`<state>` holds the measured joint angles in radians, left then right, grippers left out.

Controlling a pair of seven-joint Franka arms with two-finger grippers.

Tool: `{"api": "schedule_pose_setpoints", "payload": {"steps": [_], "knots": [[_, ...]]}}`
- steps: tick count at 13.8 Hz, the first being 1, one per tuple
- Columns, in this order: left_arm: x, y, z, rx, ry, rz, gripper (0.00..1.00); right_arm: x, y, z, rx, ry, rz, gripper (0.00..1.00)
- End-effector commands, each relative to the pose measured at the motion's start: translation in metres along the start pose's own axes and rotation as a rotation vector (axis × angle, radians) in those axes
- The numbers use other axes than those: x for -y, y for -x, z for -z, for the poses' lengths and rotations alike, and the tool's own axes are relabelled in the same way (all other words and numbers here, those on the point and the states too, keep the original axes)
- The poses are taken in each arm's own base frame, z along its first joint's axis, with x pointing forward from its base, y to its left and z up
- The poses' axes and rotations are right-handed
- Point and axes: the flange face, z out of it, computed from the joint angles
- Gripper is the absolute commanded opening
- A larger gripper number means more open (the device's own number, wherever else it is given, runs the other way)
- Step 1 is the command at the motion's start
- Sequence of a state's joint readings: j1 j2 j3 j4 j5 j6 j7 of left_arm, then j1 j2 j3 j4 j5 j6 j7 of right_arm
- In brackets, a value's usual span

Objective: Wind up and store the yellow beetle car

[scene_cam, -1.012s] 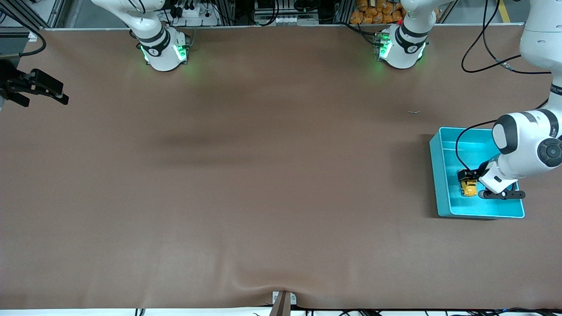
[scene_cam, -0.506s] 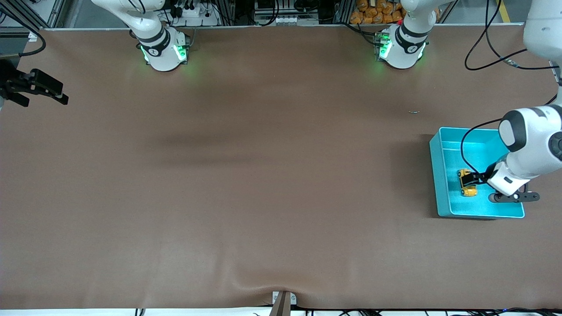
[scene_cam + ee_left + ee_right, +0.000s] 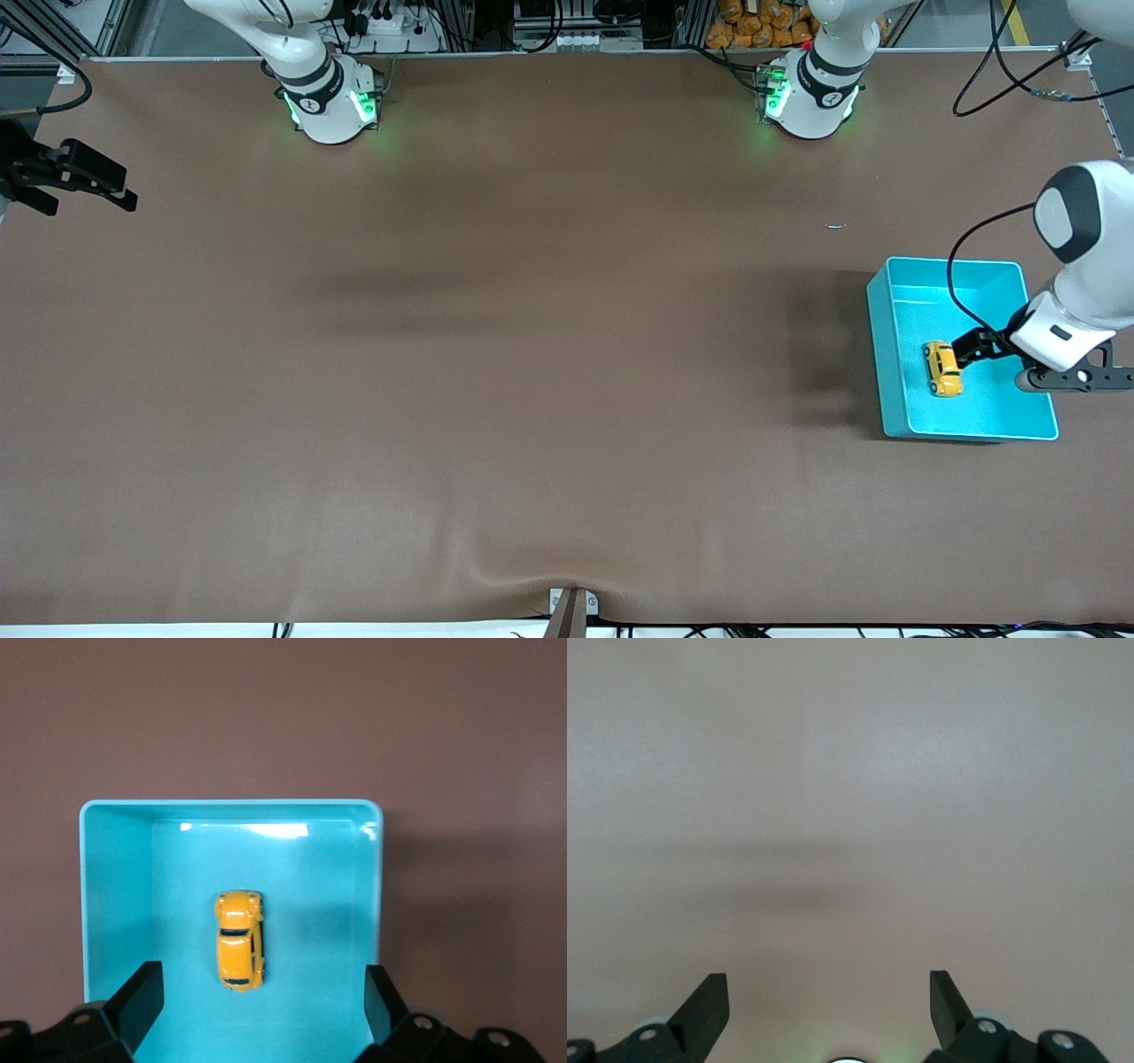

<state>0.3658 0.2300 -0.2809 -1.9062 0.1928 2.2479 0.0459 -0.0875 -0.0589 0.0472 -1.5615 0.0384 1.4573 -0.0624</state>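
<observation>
The yellow beetle car [image 3: 943, 368] lies on its wheels on the floor of the turquoise bin [image 3: 890, 354], free of any grip. It also shows in the left wrist view [image 3: 240, 939], inside the bin [image 3: 89, 904]. My left gripper [image 3: 967, 347] hangs open and empty over the bin, just beside and above the car; in its wrist view [image 3: 263, 1001] the jaws stand wide apart with the car between and ahead of them. My right gripper [image 3: 84, 177] waits open and empty over the table edge at the right arm's end, seeing only bare table [image 3: 828, 1001].
The bin stands near the table edge at the left arm's end. A black cable [image 3: 961, 266] from the left arm loops over the bin. A small dark speck [image 3: 834, 226] lies on the brown table between the bin and the left arm's base.
My left gripper let go of the car, opened and drew up and away toward the left arm's end. The car stays in the bin. The right arm has not moved.
</observation>
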Motion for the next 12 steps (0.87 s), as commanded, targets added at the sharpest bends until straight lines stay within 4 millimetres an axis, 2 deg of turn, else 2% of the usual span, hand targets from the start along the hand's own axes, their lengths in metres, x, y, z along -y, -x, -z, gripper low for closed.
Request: {"api": "schedule_pose_setpoints", "payload": {"steps": [1, 3, 4, 5, 6, 10, 12], "knots": [[-0.027, 0.01, 0.042, 0.021, -0.024, 0.019, 1.0, -0.002, 0.003, 0.005, -0.003, 0.01, -0.018, 1.0], [-0.055, 0.021, 0.07, 0.059, -0.04, 0.011, 1.0, -0.002, 0.003, 0.006, -0.005, 0.01, -0.018, 1.0], [-0.079, 0.028, 0.089, 0.072, -0.053, -0.013, 1.0, -0.002, 0.003, 0.006, -0.005, 0.01, -0.018, 1.0], [-0.086, 0.034, 0.101, 0.089, -0.065, 0.0, 1.0, -0.003, 0.004, 0.006, -0.003, 0.01, -0.02, 1.0], [-0.103, 0.04, 0.117, 0.086, -0.054, 0.001, 1.0, -0.003, 0.004, 0.006, -0.003, 0.01, -0.021, 1.0], [-0.132, 0.068, 0.169, 0.112, -0.001, -0.015, 1.0, -0.003, 0.004, 0.006, -0.005, 0.01, -0.021, 1.0], [-0.136, 0.071, 0.198, 0.135, 0.085, -0.002, 1.0, -0.006, 0.003, 0.008, -0.011, 0.01, -0.024, 1.0]]}}
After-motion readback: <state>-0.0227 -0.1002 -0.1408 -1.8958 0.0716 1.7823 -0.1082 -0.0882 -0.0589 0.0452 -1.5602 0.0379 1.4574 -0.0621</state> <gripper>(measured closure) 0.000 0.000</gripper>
